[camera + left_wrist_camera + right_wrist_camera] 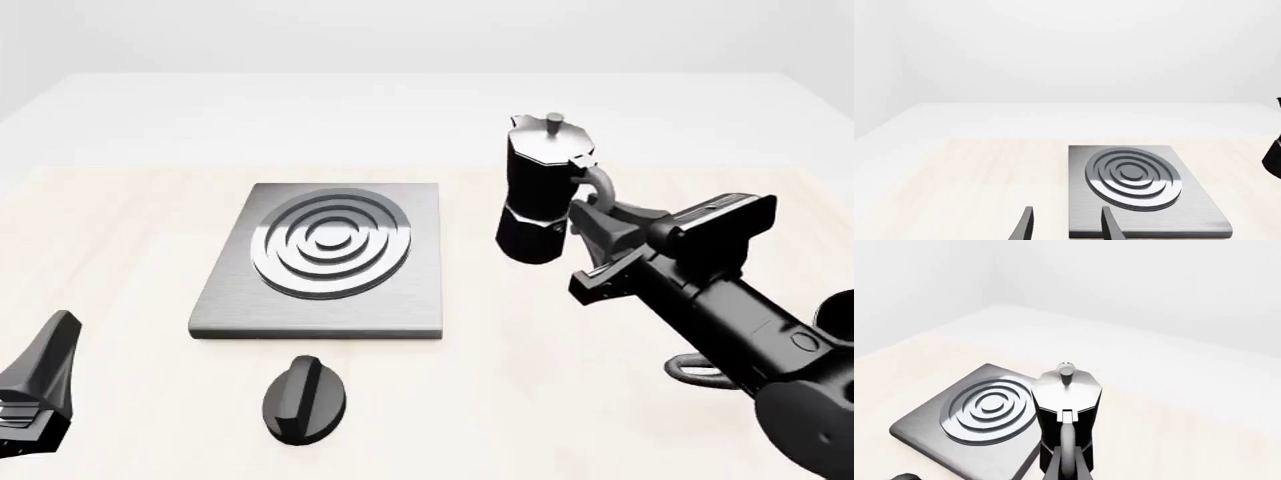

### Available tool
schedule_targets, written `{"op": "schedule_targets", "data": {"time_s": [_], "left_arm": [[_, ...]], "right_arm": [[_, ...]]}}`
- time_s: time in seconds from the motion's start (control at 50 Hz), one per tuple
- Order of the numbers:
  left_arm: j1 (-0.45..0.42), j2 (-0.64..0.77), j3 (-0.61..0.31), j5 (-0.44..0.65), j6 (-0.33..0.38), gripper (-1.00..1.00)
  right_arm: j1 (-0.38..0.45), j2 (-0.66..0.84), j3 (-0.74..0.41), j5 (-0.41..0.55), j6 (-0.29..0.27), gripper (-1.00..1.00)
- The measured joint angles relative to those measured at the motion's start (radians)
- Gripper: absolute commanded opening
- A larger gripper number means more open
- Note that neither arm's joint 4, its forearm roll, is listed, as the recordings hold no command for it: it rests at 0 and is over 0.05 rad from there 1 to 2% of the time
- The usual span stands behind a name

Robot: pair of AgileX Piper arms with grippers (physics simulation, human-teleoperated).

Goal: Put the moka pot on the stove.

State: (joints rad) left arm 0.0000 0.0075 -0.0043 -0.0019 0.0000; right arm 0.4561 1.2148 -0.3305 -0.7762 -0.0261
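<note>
Black, rigid moka pot point(546, 195): my right gripper point(597, 205) seemingly clamped its handle; left gripper point(1066, 226) stood open.

Right gripper point(587, 205) is clamped at mid-height; left gripper point(1066, 225) sits low, its fingers parted.

Moka pot point(539, 195) right of stove point(324, 262)
</note>
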Motion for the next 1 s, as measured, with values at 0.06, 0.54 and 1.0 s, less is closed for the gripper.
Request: {"op": "schedule_targets", "data": {"time_s": [0.06,0.54,1.0], "left_arm": [[0.0,0.0,0.0,0.0,0.0,1.0],[0.0,0.0,0.0,0.0,0.0,1.0],[0.0,0.0,0.0,0.0,0.0,1.0]], "right_arm": [[0.005,0.018,-0.013,-0.008,-0.003,-1.0],[0.05,0.184,-0.129,-0.079,-0.012,-1.0],[0.103,0.321,-0.24,-0.129,-0.02,-1.0]]}}
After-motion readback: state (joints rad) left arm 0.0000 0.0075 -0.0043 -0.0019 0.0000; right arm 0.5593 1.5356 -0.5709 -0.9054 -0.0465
